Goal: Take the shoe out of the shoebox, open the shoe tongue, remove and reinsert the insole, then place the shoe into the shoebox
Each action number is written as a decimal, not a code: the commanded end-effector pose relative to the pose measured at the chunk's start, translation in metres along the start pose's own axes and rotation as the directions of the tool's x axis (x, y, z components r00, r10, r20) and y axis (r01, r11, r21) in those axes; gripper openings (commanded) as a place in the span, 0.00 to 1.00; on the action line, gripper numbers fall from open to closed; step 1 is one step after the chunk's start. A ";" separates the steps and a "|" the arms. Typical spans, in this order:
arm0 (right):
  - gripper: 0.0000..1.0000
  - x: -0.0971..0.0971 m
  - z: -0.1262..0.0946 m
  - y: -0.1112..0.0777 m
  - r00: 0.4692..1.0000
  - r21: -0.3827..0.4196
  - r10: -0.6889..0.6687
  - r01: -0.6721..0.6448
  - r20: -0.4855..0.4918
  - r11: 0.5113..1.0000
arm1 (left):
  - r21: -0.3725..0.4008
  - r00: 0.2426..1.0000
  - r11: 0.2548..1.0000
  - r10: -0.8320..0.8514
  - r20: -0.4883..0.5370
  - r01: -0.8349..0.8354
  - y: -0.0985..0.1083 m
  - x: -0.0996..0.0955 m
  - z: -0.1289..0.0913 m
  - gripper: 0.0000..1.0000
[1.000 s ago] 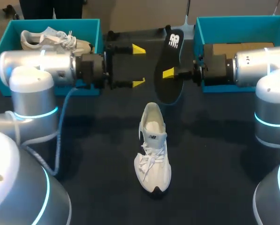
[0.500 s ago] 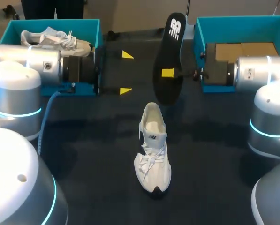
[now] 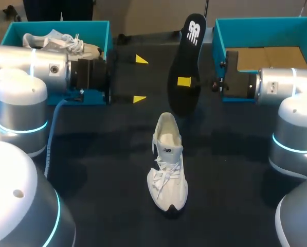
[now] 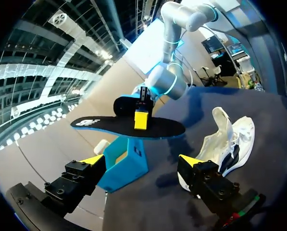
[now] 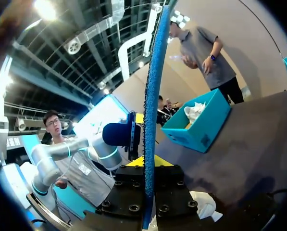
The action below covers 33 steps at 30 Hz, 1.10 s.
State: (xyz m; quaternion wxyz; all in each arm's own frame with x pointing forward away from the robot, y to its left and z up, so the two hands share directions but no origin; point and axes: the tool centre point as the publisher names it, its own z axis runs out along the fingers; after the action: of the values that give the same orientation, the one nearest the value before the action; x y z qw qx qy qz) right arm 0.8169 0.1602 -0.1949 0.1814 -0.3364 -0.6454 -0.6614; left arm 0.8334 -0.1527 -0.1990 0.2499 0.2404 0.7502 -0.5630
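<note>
A white shoe (image 3: 167, 164) stands upright on the dark table at mid-front, toe toward the front edge, tongue open. Above and behind it my right gripper (image 3: 184, 81) is shut on a black insole (image 3: 187, 56), held on edge in the air. The right wrist view shows the insole (image 5: 150, 110) edge-on between the right gripper (image 5: 148, 180) fingers, with the shoe (image 5: 201, 202) below. My left gripper (image 3: 140, 79) stands open to the insole's left, apart from it. Ahead of the open left gripper (image 4: 142, 161) are the insole (image 4: 129, 127) and the shoe (image 4: 230, 139).
A teal shoebox (image 3: 105, 31) at the back left holds another white shoe (image 3: 60, 43). A second teal shoebox (image 3: 261, 23) at the back right has brown cardboard (image 3: 266, 54) inside. My right arm reaches in front of that box.
My left arm has drawn back to the left, away from the insole, its gripper still open. The right gripper has lifted the insole slightly higher.
</note>
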 end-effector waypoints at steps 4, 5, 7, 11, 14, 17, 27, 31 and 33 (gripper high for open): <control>0.00 -0.003 0.003 -0.001 0.999 0.053 -0.039 0.038 0.005 0.998 | -0.074 0.982 0.989 -0.140 -0.125 0.132 -0.008 0.024 -0.004 1.00; 0.00 -0.005 0.004 -0.003 0.997 0.048 -0.073 0.072 0.003 0.996 | -0.086 0.976 0.983 -0.170 -0.138 0.159 -0.008 0.027 -0.006 1.00; 0.00 -0.011 0.004 -0.006 0.993 0.076 -0.115 0.115 -0.009 0.990 | -0.117 0.960 0.973 -0.218 -0.174 0.200 -0.004 0.036 -0.009 1.00; 0.00 -0.017 0.007 -0.009 0.981 0.063 -0.191 0.193 -0.036 0.979 | -0.175 0.940 0.955 -0.273 -0.206 0.239 0.002 0.046 -0.014 1.00; 0.00 -0.024 0.009 -0.011 0.972 0.076 -0.229 0.233 -0.058 0.970 | -0.211 0.924 0.942 -0.308 -0.228 0.262 0.006 0.055 -0.015 1.00; 0.00 -0.028 0.009 -0.012 0.965 0.091 -0.252 0.258 -0.072 0.962 | -0.258 0.915 0.932 -0.320 -0.245 0.256 0.013 0.062 -0.013 1.00; 0.00 -0.037 0.005 -0.028 0.957 0.067 -0.272 0.279 -0.098 0.958 | -0.361 0.884 0.894 -0.376 -0.278 0.267 0.031 0.099 -0.003 1.00; 0.00 -0.037 0.004 -0.036 0.958 0.066 -0.268 0.275 -0.105 0.959 | -0.379 0.874 0.879 -0.403 -0.269 0.289 0.036 0.112 0.001 1.00; 0.00 -0.036 0.005 -0.039 0.960 0.064 -0.262 0.269 -0.103 0.961 | -0.396 0.875 0.875 -0.402 -0.270 0.280 0.042 0.118 0.002 1.00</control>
State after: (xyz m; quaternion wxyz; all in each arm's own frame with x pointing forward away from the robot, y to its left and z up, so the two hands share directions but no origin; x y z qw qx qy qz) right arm 0.8207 0.1607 -0.2462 0.1365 -0.2063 -0.7019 -0.6680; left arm 0.7721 -0.1291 -0.2953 0.0437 0.1528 0.8974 -0.4115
